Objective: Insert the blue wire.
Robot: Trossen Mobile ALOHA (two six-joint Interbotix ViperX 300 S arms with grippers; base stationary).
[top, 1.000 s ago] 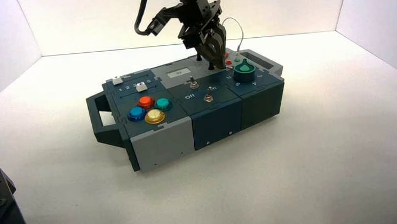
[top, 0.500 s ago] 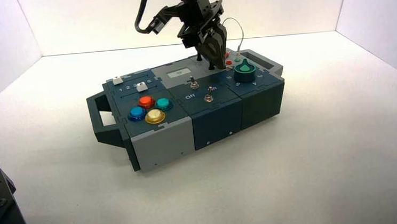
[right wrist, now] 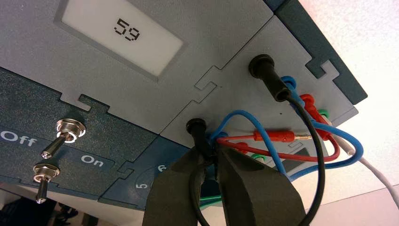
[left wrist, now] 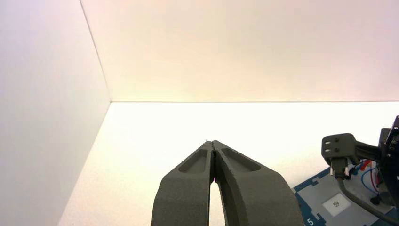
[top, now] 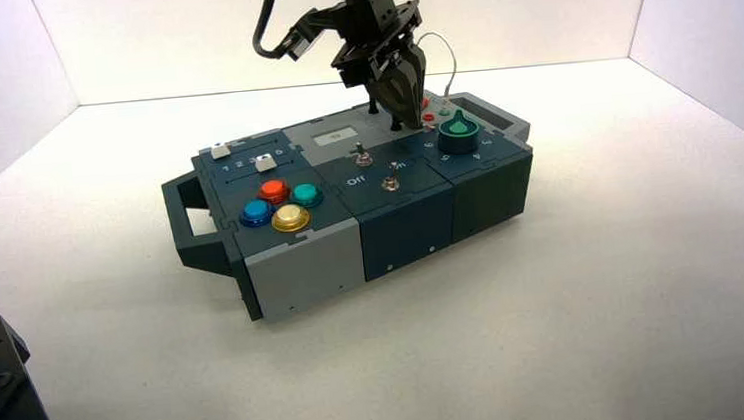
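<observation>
R gripper [right wrist: 214, 157] at box's right-hand section, clenched on near end of blue wire [right wrist: 256, 125], right beside near black plug [right wrist: 196, 128]. Vs. 1 s ago: arm nudged slightly right, box unmoved; prob. fine alignment. Seating unconfirmed (tip hidden; snag risk w/ black lead). L gripper [left wrist: 212, 142] idle left of box, closed, nothing held.

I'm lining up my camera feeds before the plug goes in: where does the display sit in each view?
High view: the display, upper middle of the picture, on the box's grey top.
Left wrist view: lower right corner area, beside a dark cable.
Right wrist view: upper left, large, reading 59.
Shared landmark: the grey panel around the display, visible in all three.
</observation>
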